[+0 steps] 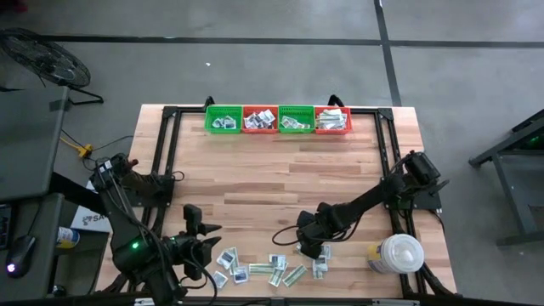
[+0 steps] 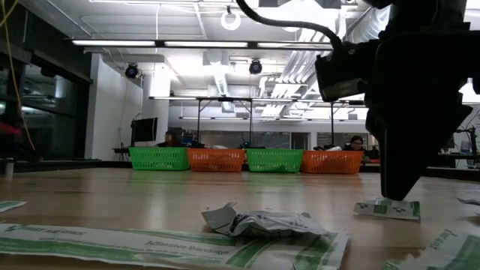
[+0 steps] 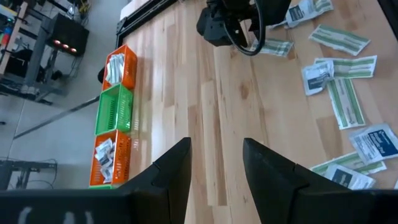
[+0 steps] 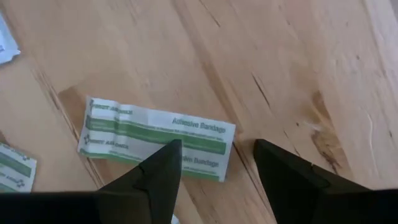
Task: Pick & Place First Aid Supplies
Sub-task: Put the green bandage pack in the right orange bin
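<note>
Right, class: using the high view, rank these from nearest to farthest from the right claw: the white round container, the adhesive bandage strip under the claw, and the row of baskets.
1. The adhesive bandage strip, directly under the right claw, near the table's front edge.
2. The white round container, at the front right corner.
3. The row of baskets, along the far edge.

The setting is a robotics lab or industrial workshop. A light wooden butcher-block bench [image 1: 280, 183] in a black metal frame [image 1: 167, 153] stands on a grey concrete floor [image 1: 255, 68] marked with dark lines. Beyond the bench's far edge, the low view shows an open hall with exposed ceiling ducts [image 2: 225, 75], strip lighting [image 2: 202, 43] and distant workstations [image 2: 240, 120].
</note>
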Robot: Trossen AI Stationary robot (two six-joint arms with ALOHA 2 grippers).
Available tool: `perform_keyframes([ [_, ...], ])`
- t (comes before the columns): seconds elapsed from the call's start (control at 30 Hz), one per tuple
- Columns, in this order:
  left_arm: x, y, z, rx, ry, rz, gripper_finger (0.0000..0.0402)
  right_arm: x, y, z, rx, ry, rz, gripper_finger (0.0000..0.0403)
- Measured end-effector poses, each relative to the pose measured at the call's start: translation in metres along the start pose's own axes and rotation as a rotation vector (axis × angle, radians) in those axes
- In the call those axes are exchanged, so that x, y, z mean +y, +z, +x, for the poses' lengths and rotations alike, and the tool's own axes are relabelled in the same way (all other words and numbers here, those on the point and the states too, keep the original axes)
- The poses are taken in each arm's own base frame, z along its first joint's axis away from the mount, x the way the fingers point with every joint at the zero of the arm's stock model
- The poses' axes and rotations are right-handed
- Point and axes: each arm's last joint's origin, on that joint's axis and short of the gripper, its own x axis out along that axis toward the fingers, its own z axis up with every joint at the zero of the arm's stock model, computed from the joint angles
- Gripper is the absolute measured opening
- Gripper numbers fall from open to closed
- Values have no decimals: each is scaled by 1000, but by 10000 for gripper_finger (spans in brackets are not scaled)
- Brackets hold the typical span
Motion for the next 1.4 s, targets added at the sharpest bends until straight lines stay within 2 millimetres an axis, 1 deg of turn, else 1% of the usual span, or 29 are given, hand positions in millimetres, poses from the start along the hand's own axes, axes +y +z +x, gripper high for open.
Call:
perform_keyframes([
  [0.07, 0, 0, 0, 3, 2, 4, 140, -1, -1, 8, 16, -23, 15, 199],
  [0.2, 1, -1, 0, 12, 0, 11, 140, -2, -3, 15, 29, -72, 38, 199],
  [0.3, 1, -1, 0, 16, -4, 12, 140, -3, -4, 17, 31, -95, 41, 194],
  [0.43, 0, -2, 0, 24, -16, 12, 140, -4, -5, 17, 25, -109, 31, 173],
  [0.67, 0, -2, 0, 27, -20, 14, 140, -5, -5, 17, 34, -123, 28, 111],
  [0.93, 0, -2, 0, 35, -31, 14, 140, -7, -6, 17, 50, -130, 32, 15],
  [1.0, -1, -2, 0, 41, -38, 14, 140, -7, -6, 16, 49, -128, 34, 5],
  [1.1, -1, -2, 0, 44, -43, 14, 140, -8, -6, 12, 43, -120, 61, 3],
  [1.17, -1, -2, 0, 44, -43, 14, 140, -9, -6, 6, 36, -106, 67, 1],
  [1.33, -1, -2, 0, 44, -43, 14, 140, -16, -5, -22, -7, -102, 93, 1],
  [1.4, -1, -2, 0, 44, -42, 13, 140, -17, -2, -40, -57, -82, 104, 0],
])
